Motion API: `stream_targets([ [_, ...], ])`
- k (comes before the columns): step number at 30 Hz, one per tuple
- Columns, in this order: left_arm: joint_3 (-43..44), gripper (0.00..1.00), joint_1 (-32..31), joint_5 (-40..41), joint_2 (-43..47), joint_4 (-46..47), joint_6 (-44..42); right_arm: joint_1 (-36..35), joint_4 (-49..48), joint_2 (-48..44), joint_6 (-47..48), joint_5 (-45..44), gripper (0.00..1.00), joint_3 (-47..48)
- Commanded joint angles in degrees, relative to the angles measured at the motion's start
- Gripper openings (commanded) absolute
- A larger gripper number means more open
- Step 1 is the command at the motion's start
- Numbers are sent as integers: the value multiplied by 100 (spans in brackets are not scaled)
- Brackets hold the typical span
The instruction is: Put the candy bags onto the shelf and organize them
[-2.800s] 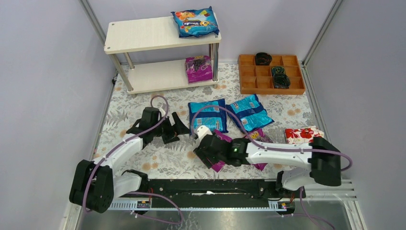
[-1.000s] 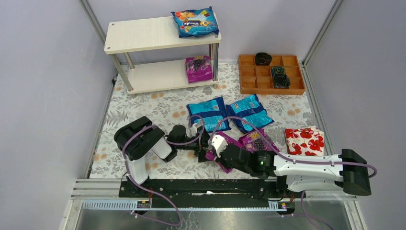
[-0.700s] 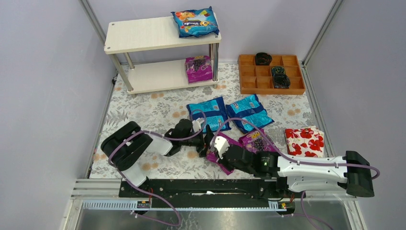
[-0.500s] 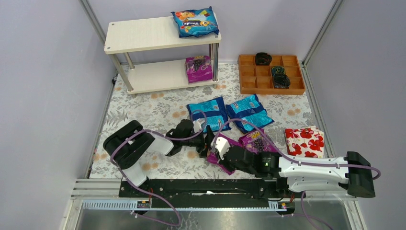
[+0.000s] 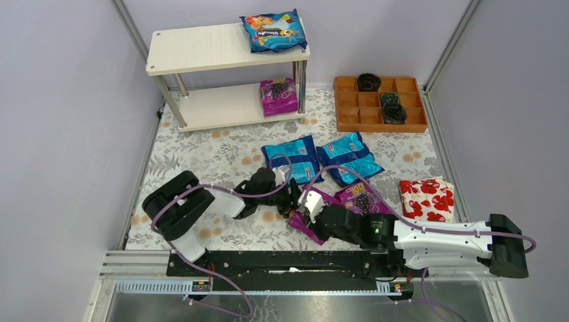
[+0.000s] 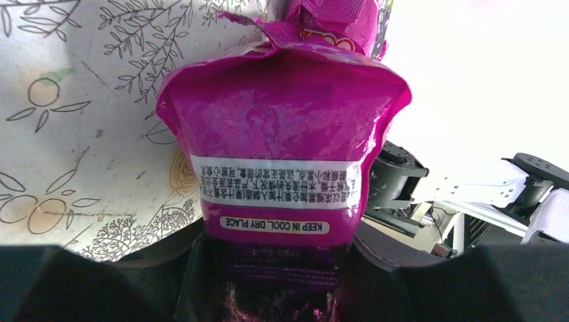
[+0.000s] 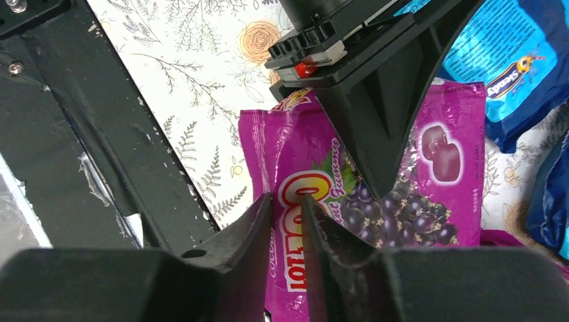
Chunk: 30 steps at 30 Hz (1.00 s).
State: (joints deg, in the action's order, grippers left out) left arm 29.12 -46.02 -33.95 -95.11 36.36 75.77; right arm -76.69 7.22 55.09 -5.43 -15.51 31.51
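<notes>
Progress: two candy bags (image 5: 274,30) are sitting on the shelf (image 5: 215,47) at 11 o'clock, four are lying on the table (image 5: 201,151) | Left gripper (image 6: 275,265) is clasping a purple bag (image 6: 282,154) at 6 o'clock | Right gripper (image 7: 287,215) is resting narrow-jawed on it, hold unclear

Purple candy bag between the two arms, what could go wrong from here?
The purple candy bag is held by the left end effector at one end, with only its edge inside the right end effector. If the arms pull apart, it could tear or slip. The other purple bag lies close beside it and might get dragged along.
</notes>
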Motion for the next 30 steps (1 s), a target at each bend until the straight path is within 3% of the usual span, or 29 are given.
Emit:
stream_targets([
  [1,136,51,5,137,359,298,-114,-24,-194,-160,-122,-263,41,71],
  [4,116,43,6,193,545,98,-247,-22,61,-281,-232,-461,70,273],
  [6,141,43,10,230,677,-76,-407,-18,241,-425,-323,-631,81,414],
  [7,161,43,18,231,739,-136,-484,-18,311,-508,-372,-741,95,492],
  [8,171,43,34,234,830,-201,-547,-20,382,-592,-417,-839,99,568],
  [13,93,44,304,190,1341,-385,-782,-22,852,-979,-606,-1338,100,1025],
  [18,-38,46,1033,-238,2018,-537,-993,-17,1023,-1455,-654,-1835,100,1108],
  [24,73,46,2162,-741,2845,-1169,-1424,-22,1030,-1803,-684,-2240,100,854],
  [30,-208,46,3765,-910,3001,-255,-719,-22,992,-1915,-761,-2231,100,674],
])
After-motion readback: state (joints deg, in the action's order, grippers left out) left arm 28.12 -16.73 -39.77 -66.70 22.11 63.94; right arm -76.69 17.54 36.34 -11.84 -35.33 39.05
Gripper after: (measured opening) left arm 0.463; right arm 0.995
